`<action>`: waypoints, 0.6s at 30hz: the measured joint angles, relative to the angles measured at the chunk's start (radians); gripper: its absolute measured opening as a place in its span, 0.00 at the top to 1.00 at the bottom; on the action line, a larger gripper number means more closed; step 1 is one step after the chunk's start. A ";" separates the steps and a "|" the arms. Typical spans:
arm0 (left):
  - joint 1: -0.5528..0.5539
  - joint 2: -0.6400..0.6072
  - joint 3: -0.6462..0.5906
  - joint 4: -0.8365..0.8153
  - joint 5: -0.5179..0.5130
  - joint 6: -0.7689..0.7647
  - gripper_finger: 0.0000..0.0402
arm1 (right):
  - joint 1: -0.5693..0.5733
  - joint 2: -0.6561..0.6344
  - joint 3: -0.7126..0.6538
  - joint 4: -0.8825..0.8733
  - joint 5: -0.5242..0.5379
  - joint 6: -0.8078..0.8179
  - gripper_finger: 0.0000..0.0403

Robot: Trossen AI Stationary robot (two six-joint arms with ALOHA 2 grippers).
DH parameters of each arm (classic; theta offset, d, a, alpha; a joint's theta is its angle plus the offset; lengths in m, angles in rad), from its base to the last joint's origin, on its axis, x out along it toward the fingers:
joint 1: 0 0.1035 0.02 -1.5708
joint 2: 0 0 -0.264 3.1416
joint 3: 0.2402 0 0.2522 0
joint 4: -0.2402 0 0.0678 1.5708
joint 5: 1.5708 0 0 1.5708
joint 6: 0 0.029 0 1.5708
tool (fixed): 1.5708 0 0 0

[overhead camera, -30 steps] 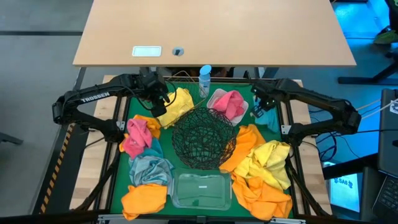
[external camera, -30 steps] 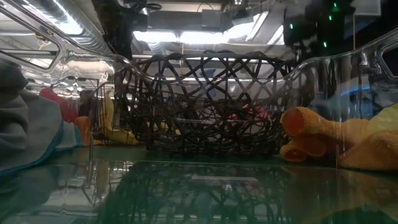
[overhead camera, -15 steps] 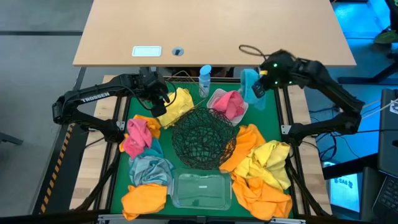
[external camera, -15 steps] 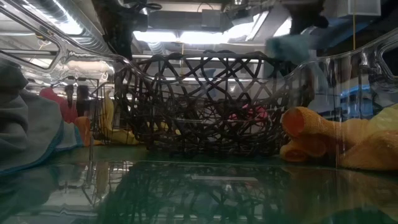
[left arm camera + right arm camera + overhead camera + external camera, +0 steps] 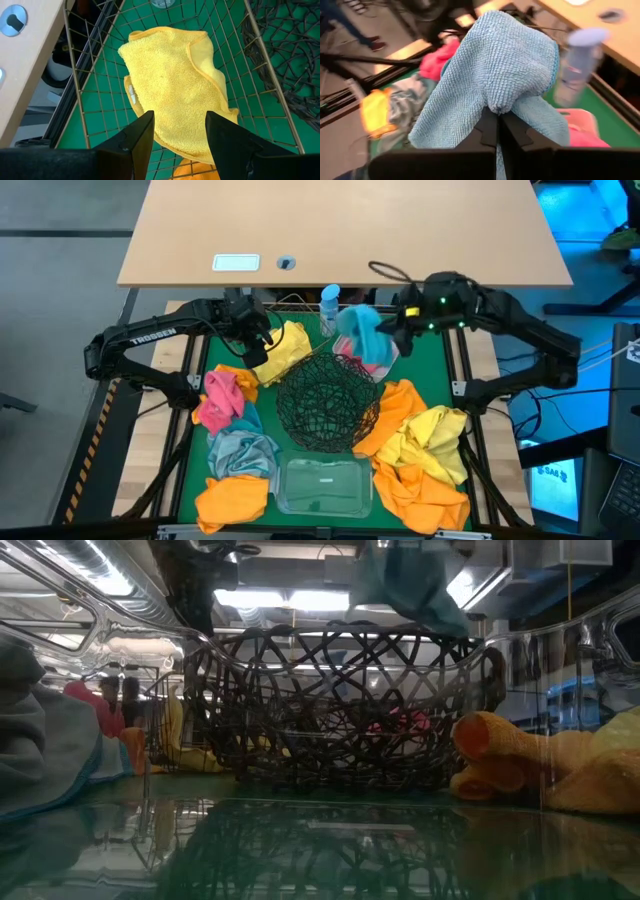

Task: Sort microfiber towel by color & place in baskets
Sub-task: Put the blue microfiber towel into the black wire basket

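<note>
- Towels are what we are sorting, and at the far left of the high view our left tool point(image 5: 262, 340) hangs over the copper wire basket point(image 5: 296, 330) with its fingers apart and nothing between them; the yellow towel point(image 5: 175, 85) already lies inside that basket, just ahead of the fingers.
- Lower left of the high view, a pink towel point(image 5: 222, 397), a grey towel point(image 5: 240, 452) and an orange towel point(image 5: 233, 500) lie loose on the green surface point(image 5: 428, 360), not yet sorted.
- Centre frame, the black wire bowl point(image 5: 328, 402) stands with the clear tub point(image 5: 322, 485) below it; we cannot tell whether either holds anything.
- Right of centre at the top, our right tool point(image 5: 497, 120) is clamped on the blue towel point(image 5: 360, 330), which hangs in the air over the white tray point(image 5: 392, 358).
- That tray holds a pink cloth point(image 5: 376, 348), so we judge a release now would mix the colours.
- The hanging cloth is near the blue-capped bottle point(image 5: 329, 308); a low swing could knock it over.
- The grip takes only a pinch of fabric, so a quick swing could let it slip.
- Lower right, orange and yellow towels point(image 5: 428, 442) wait in a heap.
</note>
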 joint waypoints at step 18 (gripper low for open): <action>-0.017 -0.073 0.000 -0.019 0.007 0.065 0.57 | 0.304 0.367 0.000 0.071 0.078 -0.075 0.99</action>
